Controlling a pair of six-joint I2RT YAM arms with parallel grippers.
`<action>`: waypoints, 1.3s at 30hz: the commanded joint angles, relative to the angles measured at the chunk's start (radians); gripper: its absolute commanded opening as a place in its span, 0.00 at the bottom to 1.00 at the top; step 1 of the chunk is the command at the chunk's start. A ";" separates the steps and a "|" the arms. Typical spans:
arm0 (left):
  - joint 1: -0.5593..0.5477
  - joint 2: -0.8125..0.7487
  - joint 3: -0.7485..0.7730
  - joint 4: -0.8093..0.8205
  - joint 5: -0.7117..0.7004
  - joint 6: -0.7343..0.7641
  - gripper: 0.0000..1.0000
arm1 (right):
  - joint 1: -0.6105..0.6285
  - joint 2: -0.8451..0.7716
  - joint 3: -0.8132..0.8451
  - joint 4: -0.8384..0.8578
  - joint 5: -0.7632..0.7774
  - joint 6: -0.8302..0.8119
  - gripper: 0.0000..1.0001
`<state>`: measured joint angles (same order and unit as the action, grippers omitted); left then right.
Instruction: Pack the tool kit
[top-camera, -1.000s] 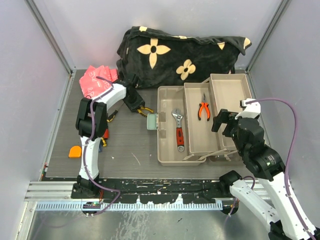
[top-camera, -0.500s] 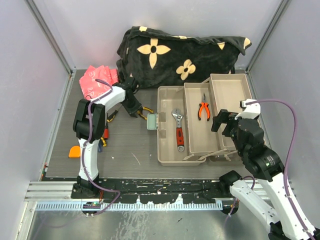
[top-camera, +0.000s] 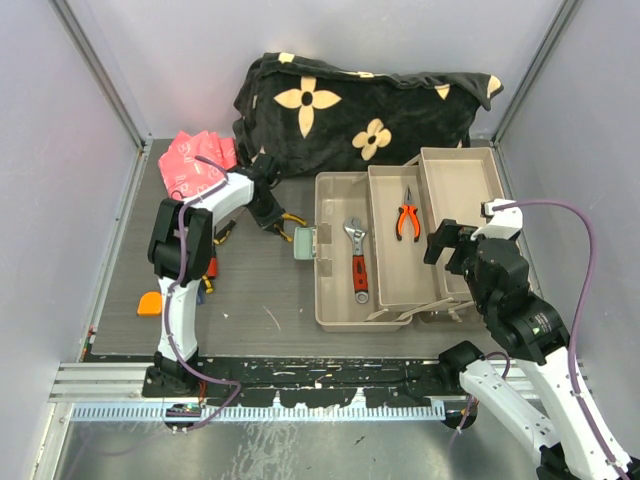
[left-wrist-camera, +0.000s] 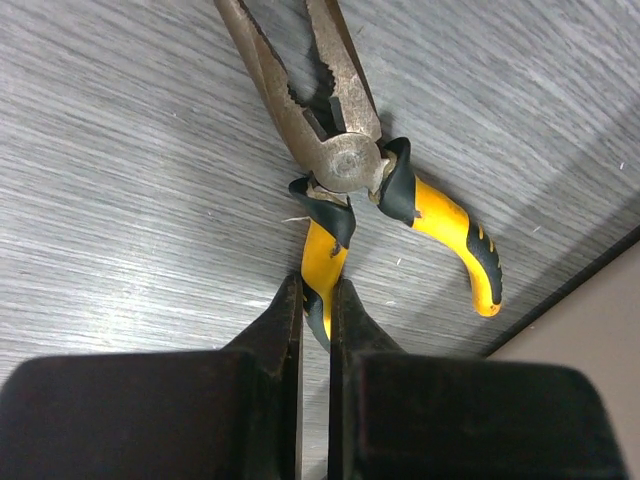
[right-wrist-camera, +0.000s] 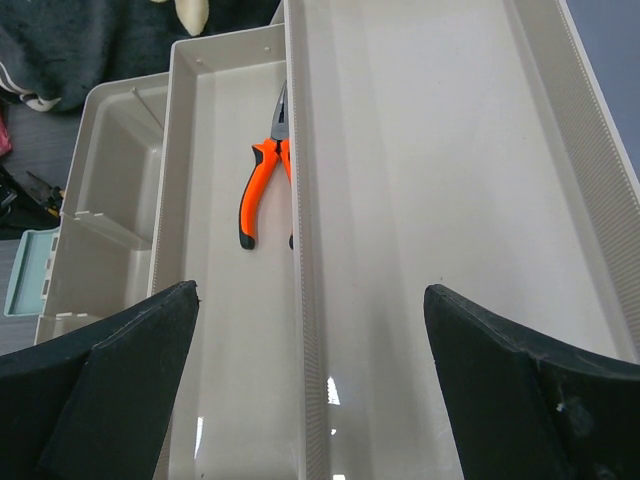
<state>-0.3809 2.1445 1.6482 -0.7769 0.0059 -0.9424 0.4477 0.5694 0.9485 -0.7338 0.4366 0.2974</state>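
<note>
The toolbox (top-camera: 335, 295) lies open on the bench (top-camera: 260, 290), a wrench (top-camera: 357, 262) in its left tray, orange pliers (top-camera: 406, 220) in the middle one. My right end effector (right-wrist-camera: 310, 300) hangs wide open above it. My left end effector (left-wrist-camera: 315, 295) is clamped on one handle of the yellow pliers (left-wrist-camera: 345, 160) beside the box. Next, I judge: lift them and carry them in.

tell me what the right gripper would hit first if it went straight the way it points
Probably the toolbox: the right gripper aims at the wall between its wide tray and the tray with the orange pliers. Depth is unclear, so it might land on a tray floor.
</note>
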 joint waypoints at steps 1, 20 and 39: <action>0.017 -0.028 0.061 -0.071 -0.089 0.079 0.00 | -0.003 0.006 0.019 0.054 0.014 -0.006 1.00; -0.284 -0.554 0.146 0.114 -0.194 0.586 0.00 | -0.004 -0.107 0.145 -0.071 -0.032 0.029 1.00; -0.586 -0.118 0.452 0.142 0.201 0.432 0.00 | -0.004 -0.182 0.238 -0.238 0.036 0.072 1.00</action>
<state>-0.9337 2.0109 1.9877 -0.7097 0.1417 -0.4618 0.4477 0.3733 1.1549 -0.9752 0.4503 0.3660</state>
